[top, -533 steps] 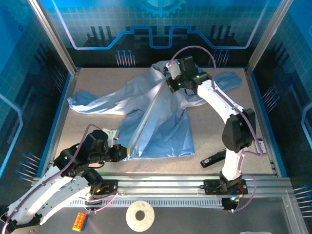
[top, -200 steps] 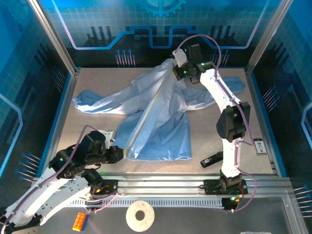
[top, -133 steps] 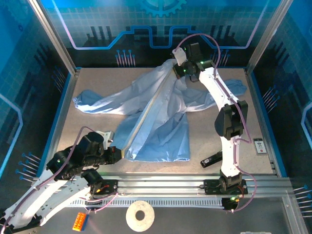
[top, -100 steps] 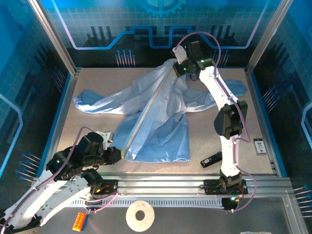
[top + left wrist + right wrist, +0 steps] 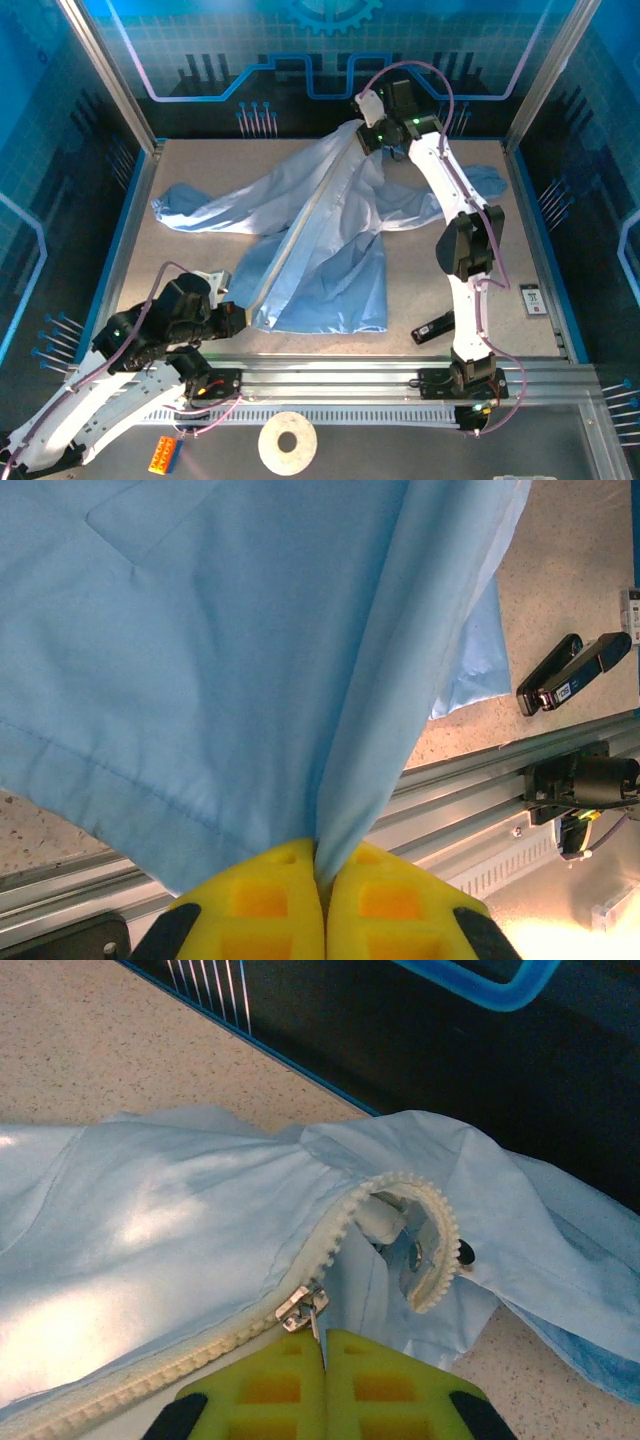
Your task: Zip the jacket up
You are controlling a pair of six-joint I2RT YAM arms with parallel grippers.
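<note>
The light blue jacket [image 5: 330,230] lies stretched across the table, its pale zipper strip [image 5: 300,232] running in a taut line from the near left to the far collar. My left gripper [image 5: 238,318] is shut on the jacket's bottom hem [image 5: 330,810], fabric pinched between the yellow pads [image 5: 270,905]. My right gripper [image 5: 366,133] is at the collar, shut on the metal zipper pull [image 5: 316,1318]. The silver slider [image 5: 298,1310] sits near the top of the white teeth [image 5: 200,1355], and the last open teeth curl round the collar [image 5: 440,1250].
A black handheld device [image 5: 438,325] lies on the table near the right arm's base. The aluminium rail [image 5: 330,375] runs along the near edge. A white tape roll [image 5: 287,441] and an orange block [image 5: 164,455] sit in front of it. Blue walls close in the back.
My right gripper has carried the zipper pull further back toward the collar, and the zipped strip has lengthened. The left gripper has drawn the hem slightly nearer, keeping the strip taut.
</note>
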